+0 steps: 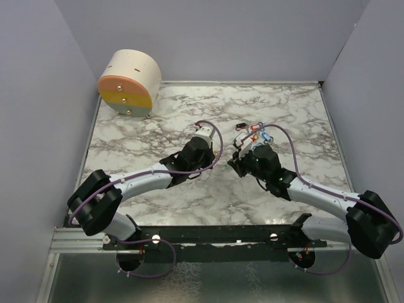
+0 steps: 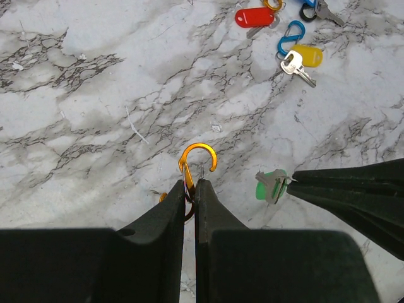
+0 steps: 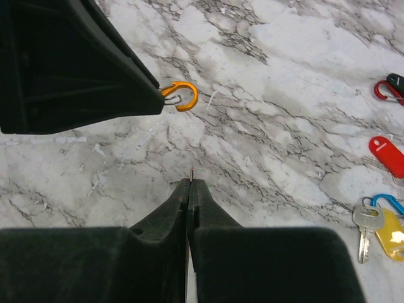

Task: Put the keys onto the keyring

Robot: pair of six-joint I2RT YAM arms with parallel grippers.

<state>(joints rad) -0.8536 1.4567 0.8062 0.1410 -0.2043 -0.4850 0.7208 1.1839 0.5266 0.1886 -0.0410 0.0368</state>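
My left gripper (image 2: 192, 183) is shut on the keyring (image 2: 197, 164), an orange carabiner clip whose hook sticks out past the fingertips. To its right my right gripper (image 2: 295, 181) is shut on a key with a green tag (image 2: 271, 185), a short gap from the clip. In the right wrist view, only a thin edge of that key shows at the right gripper (image 3: 190, 181), with the orange clip (image 3: 180, 95) ahead and to the left. Other keys lie loose on the marble: a red tag (image 2: 254, 17) and a yellow tag (image 2: 308, 55). From above, the left gripper (image 1: 205, 134) and right gripper (image 1: 243, 149) face each other.
A blue clip (image 2: 290, 38) lies beside the yellow-tagged key. A red clip (image 3: 382, 89) and a black tag (image 3: 396, 81) lie at the right edge. A round cream container (image 1: 129, 82) with an orange and yellow face stands at the table's back left. Grey walls surround the marble table (image 1: 158, 126).
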